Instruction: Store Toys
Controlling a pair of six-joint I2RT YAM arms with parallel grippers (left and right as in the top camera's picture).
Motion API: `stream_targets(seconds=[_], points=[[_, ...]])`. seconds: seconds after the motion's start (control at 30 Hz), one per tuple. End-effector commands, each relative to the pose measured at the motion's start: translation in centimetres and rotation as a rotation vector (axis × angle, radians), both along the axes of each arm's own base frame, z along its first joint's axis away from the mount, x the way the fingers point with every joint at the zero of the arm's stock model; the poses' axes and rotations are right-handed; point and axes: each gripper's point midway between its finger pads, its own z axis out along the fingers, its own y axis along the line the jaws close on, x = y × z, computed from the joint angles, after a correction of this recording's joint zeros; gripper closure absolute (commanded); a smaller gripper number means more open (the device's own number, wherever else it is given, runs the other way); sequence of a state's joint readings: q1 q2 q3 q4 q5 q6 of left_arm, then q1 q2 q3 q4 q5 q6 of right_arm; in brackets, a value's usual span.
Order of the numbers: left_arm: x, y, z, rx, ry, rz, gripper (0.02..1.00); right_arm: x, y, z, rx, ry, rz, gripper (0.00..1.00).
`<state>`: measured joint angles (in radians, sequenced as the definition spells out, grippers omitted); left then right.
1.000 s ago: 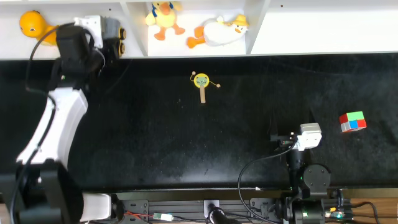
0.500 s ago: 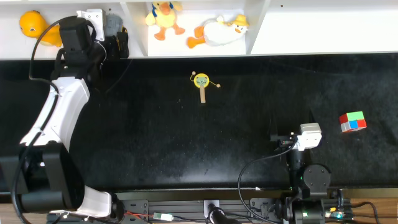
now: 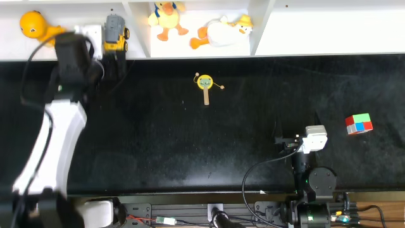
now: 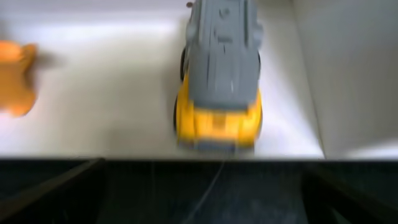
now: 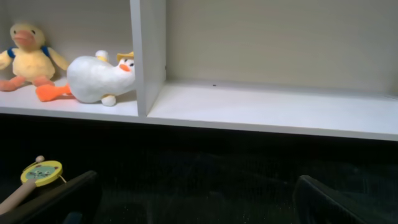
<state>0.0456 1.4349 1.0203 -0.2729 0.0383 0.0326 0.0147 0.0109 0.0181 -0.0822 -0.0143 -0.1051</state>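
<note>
At shelf lip (image 4: 93,149), truck (image 4: 221,74) stands beside divider (image 4: 348,74).

**One camera overhead, two wrist cameras facing the shelf**

The top view looks straight down on the black table (image 3: 190,145). The white shelf (image 3: 316,38) runs along the picture's upper edge and the arm bases along its lower edge.

The left wrist view sits close to the shelf's left compartment and faces into it. The toy truck (image 4: 221,81) looms large there, with the orange toy (image 4: 15,78) off to one side. Both also appear in the top view.

The right wrist view sits low over the table, well back from the shelf, looking across at its front. It shares the yellow duck (image 5: 25,53), the white duck (image 5: 96,78) and the rattle (image 5: 40,174) with the top view.
</note>
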Motion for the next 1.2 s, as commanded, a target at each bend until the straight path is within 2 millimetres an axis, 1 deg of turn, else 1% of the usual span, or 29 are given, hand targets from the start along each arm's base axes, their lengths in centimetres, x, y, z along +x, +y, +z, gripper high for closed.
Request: stream_targets(seconds=[0.03, 0.1, 0.13, 0.2, 0.27, 0.4, 0.47, 0.53, 0.6, 0.77, 0.87, 0.97, 1.2], points=[[-4.9, 0.1, -0.3, 0.031, -0.018, -0.001, 0.02, 0.0, 0.0, -0.4, 0.004, 0.002, -0.003, 0.005], [-7.3, 0.3, -0.1, 0.043, -0.042, 0.013, 0.02, 0.0, 0.0, -0.4, 0.004, 0.002, -0.003, 0.007], [-8.8, 0.3, -0.1, 0.045, -0.052, 0.017, 0.02, 0.0, 0.0, -0.4, 0.004, 0.002, -0.003, 0.005], [-11.3, -0.4, -0.1, 0.014, -0.081, 0.007, 0.02, 0.0, 0.0, -0.4, 0.004, 0.003, -0.003, 0.005], [-12.6, -1.1, 0.7, 0.006, -0.166, -0.012, 0.02, 0.0, 0.0, -0.4, 0.004, 0.002, -0.003, 0.005], [-13.3, -3.2, 3.6, -0.009, -0.43, -0.082, 0.02, 0.0, 0.0, -0.4, 0.004, 0.002, -0.003, 0.005], [-13.9, -4.2, 4.1, -0.019, -0.539, -0.116, 0.02, 0.0, 0.0, -0.4, 0.004, 0.003, -0.003, 0.005], [-14.7, -4.5, 3.2, -0.025, -0.581, -0.13, 0.02, 0.0, 0.0, -0.4, 0.004, 0.002, -0.003, 0.005], [-15.5, -4.5, 2.1, -0.025, -0.6, -0.13, 0.02, 0.0, 0.0, -0.4, 0.004, 0.003, -0.003, 0.007], [-17.0, -3.6, 0.5, -0.013, -0.686, -0.092, 0.023, 0.0, 0.0, -0.4, 0.004, 0.003, -0.003, 0.007], [-17.7, -3.1, -0.5, 0.001, -0.669, -0.068, 0.02, 0.0, 0.0, -0.4, 0.004, 0.003, -0.003, 0.005], [-17.7, -2.3, -1.9, 0.02, -0.611, -0.028, 0.02, 0.0, 0.0, -0.4, 0.004, 0.003, -0.003, 0.005], [-17.7, -2.4, -1.9, 0.021, -0.611, -0.043, 0.02, 0.0, 0.0, -0.4, 0.004, 0.002, -0.003, 0.007]])
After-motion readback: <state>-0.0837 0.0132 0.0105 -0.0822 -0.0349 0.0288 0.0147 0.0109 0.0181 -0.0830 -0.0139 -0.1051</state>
